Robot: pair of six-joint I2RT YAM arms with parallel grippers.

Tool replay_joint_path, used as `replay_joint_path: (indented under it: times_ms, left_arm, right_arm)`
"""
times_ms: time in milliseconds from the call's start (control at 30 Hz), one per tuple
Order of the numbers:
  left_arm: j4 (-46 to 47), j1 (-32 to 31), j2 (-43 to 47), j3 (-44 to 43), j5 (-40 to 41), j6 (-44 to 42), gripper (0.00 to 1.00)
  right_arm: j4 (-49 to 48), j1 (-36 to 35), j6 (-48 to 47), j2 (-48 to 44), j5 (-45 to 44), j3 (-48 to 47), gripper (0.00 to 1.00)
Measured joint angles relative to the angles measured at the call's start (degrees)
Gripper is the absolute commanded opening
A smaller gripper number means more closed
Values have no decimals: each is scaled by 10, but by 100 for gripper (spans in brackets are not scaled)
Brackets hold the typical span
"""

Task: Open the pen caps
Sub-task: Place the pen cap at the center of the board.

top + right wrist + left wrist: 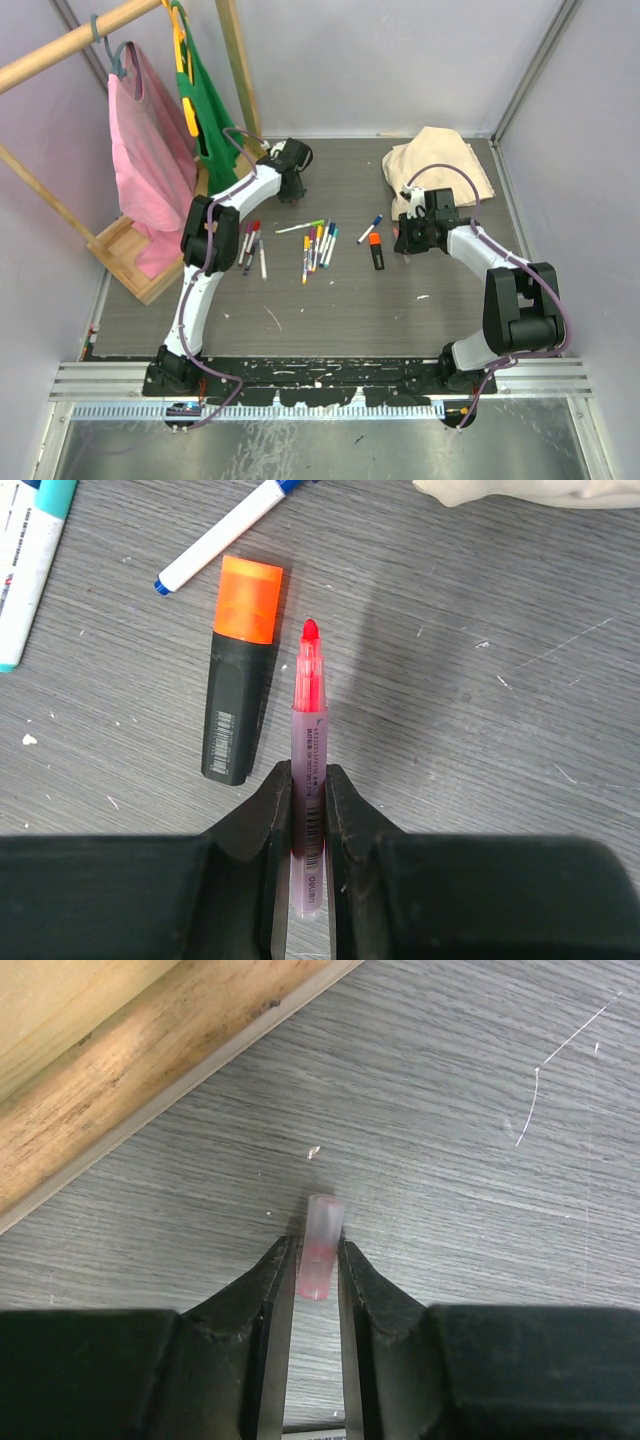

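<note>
Now: left gripper (315, 1256) pinches a loose pink cap (325, 1225) near centre; right gripper (308, 780) clamps the bared pink marker (309, 715). Next, probably: drop both, fetch a capped pen (300, 227).

A grey wood-grain surface (350, 300) carries a fan of white markers (316, 246) with coloured pen caps (58, 498) at centre. A black highlighter (375, 250) lies just toward 3 o'clock, a beige cloth (440, 165) at 1 o'clock and a wooden rack base (125, 255) at 9 o'clock.

Hanging from wooden rail (70, 42) at far left: pink garment (150, 160), green garment (205, 115). Lying crumpled at far right: beige cloth (440, 165). Resting flat on grey table (350, 310): black highlighter (378, 260).
</note>
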State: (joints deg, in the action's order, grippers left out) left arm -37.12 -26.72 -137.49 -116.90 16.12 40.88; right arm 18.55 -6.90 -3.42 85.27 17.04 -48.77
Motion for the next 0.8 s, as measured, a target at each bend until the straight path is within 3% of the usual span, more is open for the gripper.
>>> replay_joint_path:
  times_ms: [800]
  left_arm:
    - [4,2,27,9,-32,-7,35]
  right_arm:
    - [4,0,-3,0,31,-5,9]
